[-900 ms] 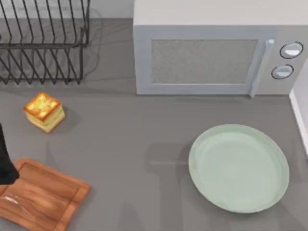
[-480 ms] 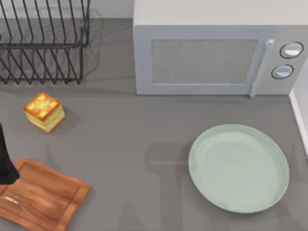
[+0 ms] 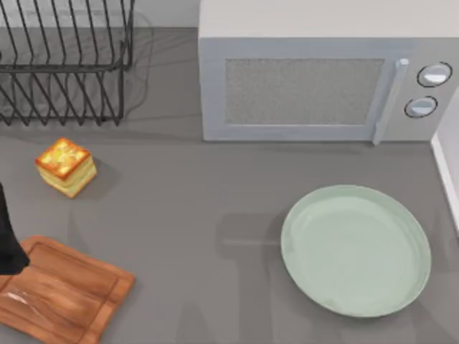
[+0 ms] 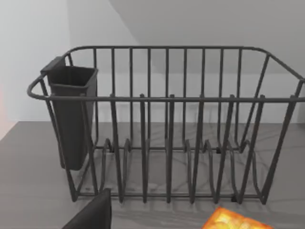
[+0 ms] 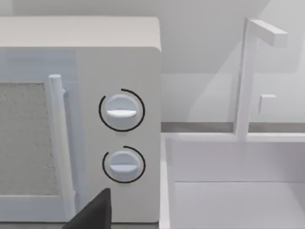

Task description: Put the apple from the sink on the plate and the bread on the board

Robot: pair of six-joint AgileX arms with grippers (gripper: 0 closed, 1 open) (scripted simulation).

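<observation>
The bread (image 3: pixel 66 166), a golden-topped toast chunk, lies on the grey counter at the left, in front of the dish rack; its top edge also shows in the left wrist view (image 4: pixel 237 221). The wooden board (image 3: pixel 61 292) lies at the front left corner, below the bread. On the right sits the mint-green plate (image 3: pixel 355 249), with nothing on it. The white sink (image 5: pixel 228 191) stands beside the microwave. The apple is out of view. My left arm (image 3: pixel 7 240) sits at the left edge, over the board's corner. A dark part of each gripper shows low in its wrist view (image 4: pixel 90 214) (image 5: pixel 93 212).
A black wire dish rack (image 3: pixel 64 64) with a cutlery holder (image 4: pixel 71 114) stands at the back left. A white microwave (image 3: pixel 315 79) with two knobs fills the back middle and right. A white faucet (image 5: pixel 250 71) rises behind the sink. Bare counter lies between board and plate.
</observation>
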